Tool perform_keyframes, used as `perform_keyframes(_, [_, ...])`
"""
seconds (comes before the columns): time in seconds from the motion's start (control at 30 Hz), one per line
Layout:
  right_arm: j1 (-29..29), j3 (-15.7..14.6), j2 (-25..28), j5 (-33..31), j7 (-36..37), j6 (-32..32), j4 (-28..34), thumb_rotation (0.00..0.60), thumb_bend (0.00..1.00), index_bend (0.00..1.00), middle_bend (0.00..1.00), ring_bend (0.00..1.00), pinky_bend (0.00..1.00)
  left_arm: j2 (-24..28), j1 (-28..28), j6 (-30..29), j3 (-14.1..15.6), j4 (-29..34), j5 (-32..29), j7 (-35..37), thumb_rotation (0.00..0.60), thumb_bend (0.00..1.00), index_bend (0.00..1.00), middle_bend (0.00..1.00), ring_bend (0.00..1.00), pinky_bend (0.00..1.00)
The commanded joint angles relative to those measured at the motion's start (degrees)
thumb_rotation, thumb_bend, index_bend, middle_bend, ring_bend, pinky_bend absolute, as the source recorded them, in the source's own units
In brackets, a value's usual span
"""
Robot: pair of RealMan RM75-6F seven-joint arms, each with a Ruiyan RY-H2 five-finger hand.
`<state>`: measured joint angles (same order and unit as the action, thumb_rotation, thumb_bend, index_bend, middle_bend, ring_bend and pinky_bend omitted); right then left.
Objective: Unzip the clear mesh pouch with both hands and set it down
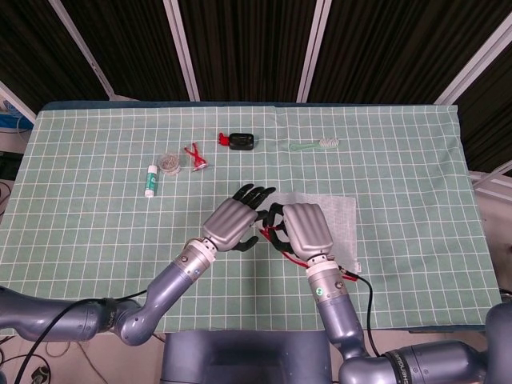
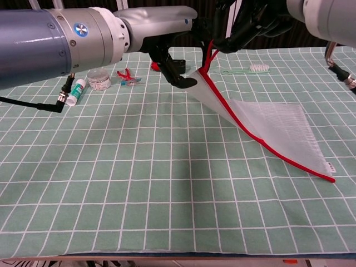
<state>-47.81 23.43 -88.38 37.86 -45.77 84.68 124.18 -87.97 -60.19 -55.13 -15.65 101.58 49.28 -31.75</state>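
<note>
- Clear mesh pouch (image 2: 278, 125) with a red zipper edge (image 2: 261, 146) lies right of table centre; its far-right part rests flat on the cloth, its left corner is lifted off the surface.
- Right hand (image 1: 304, 230) holds the lifted corner by the red pull (image 2: 208, 55), fingers curled tight around it; chest view shows the pull taut under the dark fingers.
- Left hand (image 1: 236, 224) sits just beside the right hand, at the raised corner. Fingers (image 2: 181, 75) are spread and reach toward the pouch edge; cannot tell whether they touch the mesh, and nothing is seen clasped in them.
- Green grid tablecloth (image 1: 96, 240) covers the table.
- Behind the pouch, near the far edge: a green toothbrush (image 1: 314, 145) and a black-and-red small object (image 1: 238, 142).
- To the left: a red clip-like item (image 1: 194, 155), a small round clear jar (image 1: 169, 163), a white tube with a green label (image 1: 150, 179), all well apart from the pouch.
</note>
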Motion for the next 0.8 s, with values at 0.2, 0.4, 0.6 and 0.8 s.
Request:
perform_keyframes(0.2, [-0.03,-0.54,0.58,-0.43,0.76,0.37,0.49,0.6,0.67,0.73,1.0,1.0,1.0,-1.04,-0.72,-1.01,-0.11,-0.78,0.05,0.74,0.6,0.35,0.46,0.0,0.0,0.0])
perform_keyframes(0.4, [-0.2,-0.84,0.74,-0.56,1.17,0.55,0.55,0.6,0.67,0.73,1.0,1.0,1.0,-1.5,-1.14,-1.04,0.28,-1.11,-0.44,0.86,0.6,0.39,0.49,0.02,0.0,0.0])
perform_keyframes(0.6, [-0.22,-1.17,1.12,-0.66,1.54,0.9,0.69,0.6,0.67,0.73,1.0,1.0,1.0,-1.92,-1.33,-1.58,0.46,-1.54,-0.48,1.22,0.6,0.4,0.52,0.03,0.0,0.0])
perform_keyframes(0.8, [-0.04,-1.67,1.36,-0.7,2.03,1.15,0.76,0.6,0.67,0.73,1.0,1.0,1.0,-1.87,-1.4,-2.01,0.59,-1.41,-0.24,1.41,0.6,0.41,0.55,0.04,0.0,0.0])
